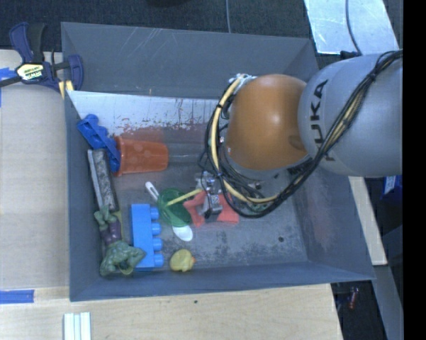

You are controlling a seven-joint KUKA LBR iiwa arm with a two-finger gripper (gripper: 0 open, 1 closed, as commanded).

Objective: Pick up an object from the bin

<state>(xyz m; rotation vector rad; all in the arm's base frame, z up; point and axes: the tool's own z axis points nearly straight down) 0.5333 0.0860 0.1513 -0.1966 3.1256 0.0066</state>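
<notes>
My gripper (211, 202) reaches down into the middle of the bin, its fingertips right above a flat red piece (225, 214) on the floor. Just left of the fingers lies a green round thing (174, 204) with a yellow stick across it, and a white spoon-like piece (178, 227) sits beside it. The red piece lies partly under the gripper, and the arm's orange cover hides the gripper's upper part.
Along the left wall lie a blue clip (99, 139), an orange cup (142, 155), a grey strip (101, 181), a blue toy brick (147, 234), a green figure (119, 259) and a yellow lump (182, 261). The bin's right half holds bare floor.
</notes>
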